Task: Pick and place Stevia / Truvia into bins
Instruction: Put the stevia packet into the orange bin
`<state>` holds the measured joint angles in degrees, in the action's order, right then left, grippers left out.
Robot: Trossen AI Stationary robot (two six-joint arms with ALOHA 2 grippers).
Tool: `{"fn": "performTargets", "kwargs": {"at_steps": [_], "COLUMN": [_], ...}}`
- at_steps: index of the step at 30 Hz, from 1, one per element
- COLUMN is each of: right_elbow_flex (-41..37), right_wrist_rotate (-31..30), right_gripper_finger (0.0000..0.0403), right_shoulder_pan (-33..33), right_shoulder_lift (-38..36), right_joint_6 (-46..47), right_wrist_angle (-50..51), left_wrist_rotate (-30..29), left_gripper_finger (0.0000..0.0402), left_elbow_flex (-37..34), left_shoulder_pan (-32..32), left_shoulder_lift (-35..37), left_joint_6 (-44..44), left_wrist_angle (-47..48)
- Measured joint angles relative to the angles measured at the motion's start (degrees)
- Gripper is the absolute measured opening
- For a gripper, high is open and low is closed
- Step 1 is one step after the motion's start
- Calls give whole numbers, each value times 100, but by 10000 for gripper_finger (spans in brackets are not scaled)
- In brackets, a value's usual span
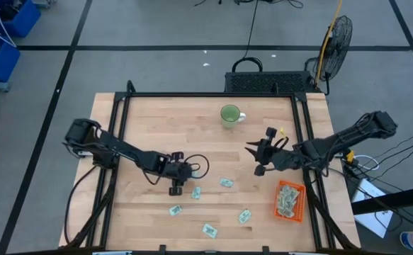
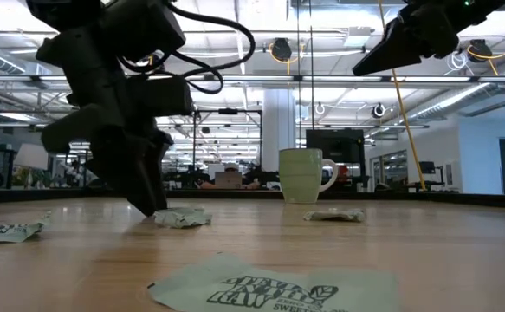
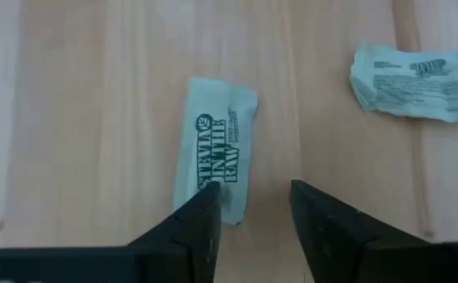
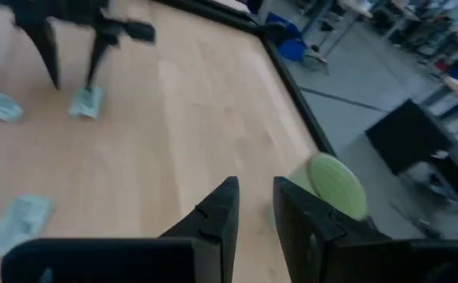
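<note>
Several pale green Stevia sachets lie flat on the wooden table (image 1: 156,127); one sachet (image 3: 217,149) lies lengthwise right before my left gripper (image 3: 254,208), a crumpled one (image 3: 417,79) beyond it. My left gripper (image 1: 183,188) is open and low on the table (image 2: 152,206), pointing down. The orange bin (image 1: 290,200) sits near the table's right edge with sachets inside. My right gripper (image 1: 257,159) hangs raised (image 2: 365,65) between the mug and the bin, narrowly open (image 4: 256,200) with nothing between its fingers. My left gripper comes down from above at the sachet's near end (image 3: 227,206), fingers along its length. One fingertip (image 3: 201,216) covers that end while the other stands on bare wood beside it. I cannot tell whether the fingertip touches the paper. The sachet lies flat on the table.
A green mug (image 1: 229,115) stands upright near the far edge (image 2: 302,175). Loose sachets lie at mid table (image 1: 226,183) and toward the near edge (image 1: 175,210), (image 1: 244,216), (image 1: 209,230). A black frame (image 1: 121,142) borders the table's sides.
</note>
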<state>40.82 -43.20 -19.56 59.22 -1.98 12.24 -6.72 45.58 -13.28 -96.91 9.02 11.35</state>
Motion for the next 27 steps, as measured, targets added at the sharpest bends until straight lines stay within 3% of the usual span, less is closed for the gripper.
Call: {"fn": "performTargets", "kwargs": {"at_steps": [8,14,19,24,27], "right_elbow_flex": [4,4,4,4,2], "right_wrist_rotate": [895,1653,1746,2334,2650], "right_gripper_finger": [76,76,76,76,76], "right_shoulder_pan": [430,722,849,952,984], "right_shoulder_lift": [112,455,868,1218,1378], "right_joint_6": [-172,-264,-684,-1101,-1381], "right_wrist_angle": [-344,-598,-999,-1319,-1506], "left_wrist_rotate": [-175,-154,-191,-319,-347], "left_gripper_finger": [170,123,69,11,8], "left_elbow_flex": [9,9,9,2,0], "left_shoulder_pan": [0,0,1,9,11], "left_shoulder_lift": [-104,-115,-126,-134,-134], "left_joint_6": [-9,-12,-15,36,37], "left_wrist_angle": [-107,-153,-227,-244,-308]}}
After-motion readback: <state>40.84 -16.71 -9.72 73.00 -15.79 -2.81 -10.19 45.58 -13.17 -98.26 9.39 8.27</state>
